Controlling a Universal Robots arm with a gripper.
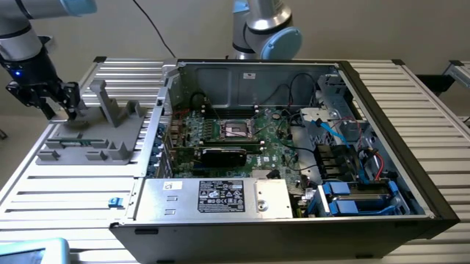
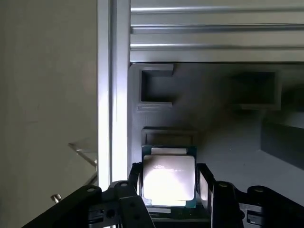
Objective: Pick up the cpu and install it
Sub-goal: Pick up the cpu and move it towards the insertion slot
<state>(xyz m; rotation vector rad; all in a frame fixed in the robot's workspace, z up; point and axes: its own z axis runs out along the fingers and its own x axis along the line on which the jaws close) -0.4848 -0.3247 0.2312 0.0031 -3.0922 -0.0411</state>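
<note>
the cpu [image 2: 168,178], a small square chip with a bright silvery top, is held level at the grey holder [image 2: 228,137]. in the wrist view it sits between the two black fingers [image 2: 205,183] of the gripper [image 2: 169,186], which are pressed against its two opposite edges, so the chip is grasped. whether it has been raised off the holder cannot be told.

in the exterior view the gripper [image 1: 63,113] is at the far end of the grey holder [image 1: 88,140]. the holder is placed on the slatted table [image 1: 66,192], close to the table's edge at the exterior view's left. two shadowed rectangular pockets [image 2: 154,85] are moulded into the holder beyond the chip.

just beside the holder, towards the exterior view's right, an open computer case [image 1: 242,82] is laid on the middle of the table. a green board [image 1: 272,148] is held inside it, with a dark square socket [image 1: 236,129] in a metal frame near its middle; what lies inside the frame cannot be told. a black card [image 1: 224,154] is fitted just in front of the socket. a metal box [image 1: 213,198] with a printed label is set along the case's near wall, and blue drive brackets [image 1: 345,201] are stacked in its near corner at the exterior view's right.
</note>
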